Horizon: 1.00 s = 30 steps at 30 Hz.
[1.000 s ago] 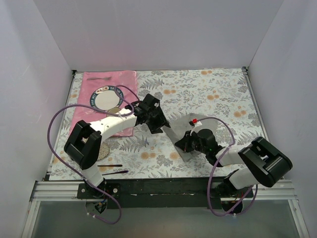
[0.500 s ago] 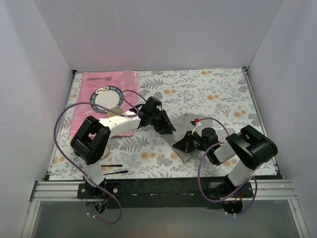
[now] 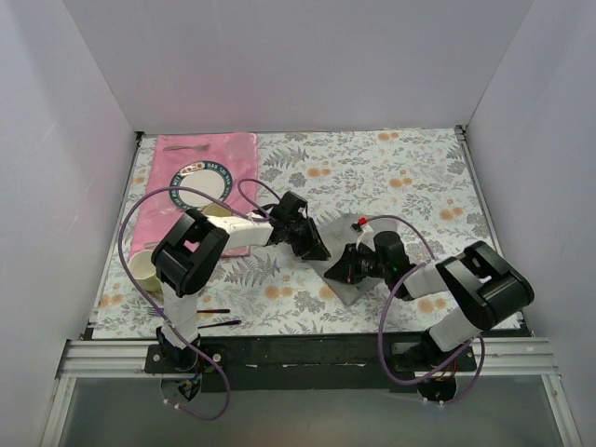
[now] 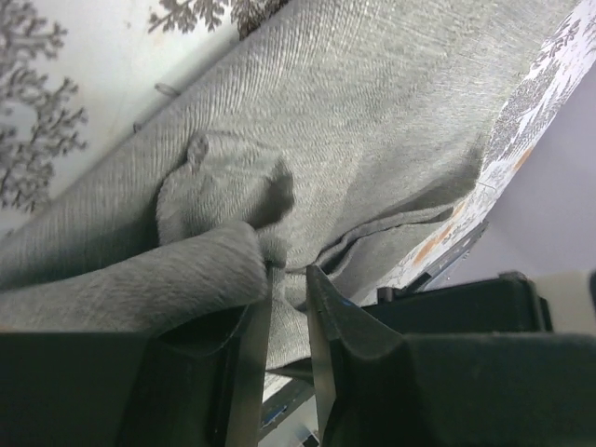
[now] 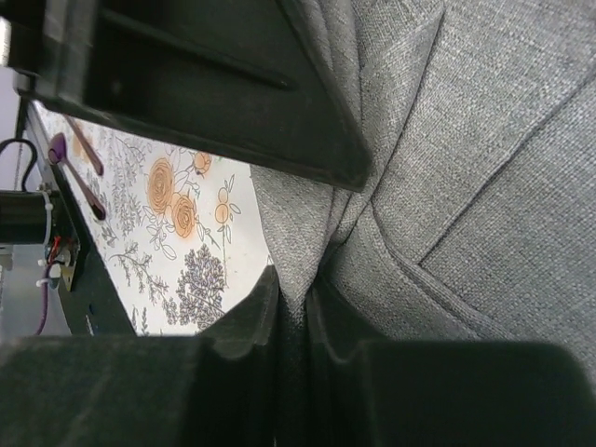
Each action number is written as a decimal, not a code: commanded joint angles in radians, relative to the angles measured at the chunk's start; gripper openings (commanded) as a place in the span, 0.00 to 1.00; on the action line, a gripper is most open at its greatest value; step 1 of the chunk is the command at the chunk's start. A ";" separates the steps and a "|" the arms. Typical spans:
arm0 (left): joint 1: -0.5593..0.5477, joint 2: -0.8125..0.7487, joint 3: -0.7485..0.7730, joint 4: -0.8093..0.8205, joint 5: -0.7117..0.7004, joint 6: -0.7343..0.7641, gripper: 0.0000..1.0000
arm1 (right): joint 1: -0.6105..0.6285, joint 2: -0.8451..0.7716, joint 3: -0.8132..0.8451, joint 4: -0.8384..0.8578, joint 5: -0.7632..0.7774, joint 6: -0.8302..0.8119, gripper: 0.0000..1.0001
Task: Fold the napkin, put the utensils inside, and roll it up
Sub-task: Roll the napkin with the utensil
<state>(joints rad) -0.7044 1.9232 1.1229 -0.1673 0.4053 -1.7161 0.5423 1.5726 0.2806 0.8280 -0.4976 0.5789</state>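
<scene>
Top external shows the napkin (image 3: 346,291) bunched on the flowered tablecloth (image 3: 419,177), both arms bent over it. The left gripper (image 3: 315,250) sits at its far-left edge, and the right gripper (image 3: 343,270) just beside that, over the cloth. From the right wrist, those fingers are clamped on a pinched ridge of grey cloth. From the left wrist, the jaws stand almost together with a fold draped over one finger (image 4: 244,354), but they are still closing and don't hold it yet. The arms hide too much for me to fix the napkin's long axis. With only the right gripper holding the cloth, I'd judge the next fold carries rightward. The pink placemat (image 3: 228,149) lies up-left of the napkin.
</scene>
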 commanded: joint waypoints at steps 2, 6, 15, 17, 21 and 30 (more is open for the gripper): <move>-0.004 0.052 -0.014 0.034 0.009 0.044 0.21 | 0.010 -0.092 0.087 -0.620 0.180 -0.174 0.28; -0.004 0.074 -0.020 0.055 0.009 0.049 0.20 | 0.011 -0.176 0.186 -0.826 0.263 -0.241 0.40; -0.004 0.103 -0.014 0.052 0.020 0.047 0.18 | 0.082 -0.295 0.413 -1.225 0.490 -0.384 0.60; -0.004 0.103 -0.011 0.045 0.018 0.052 0.18 | 0.082 -0.309 0.422 -1.236 0.488 -0.393 0.60; -0.004 0.108 0.012 0.031 0.017 0.059 0.18 | 0.084 -0.298 0.407 -1.164 0.421 -0.383 0.59; -0.004 0.109 0.112 -0.049 0.015 0.079 0.20 | 0.082 -0.233 0.335 -1.035 0.401 -0.310 0.44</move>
<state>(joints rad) -0.7033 2.0125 1.1847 -0.1318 0.4721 -1.6768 0.6235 1.3315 0.6552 -0.2600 -0.1074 0.2398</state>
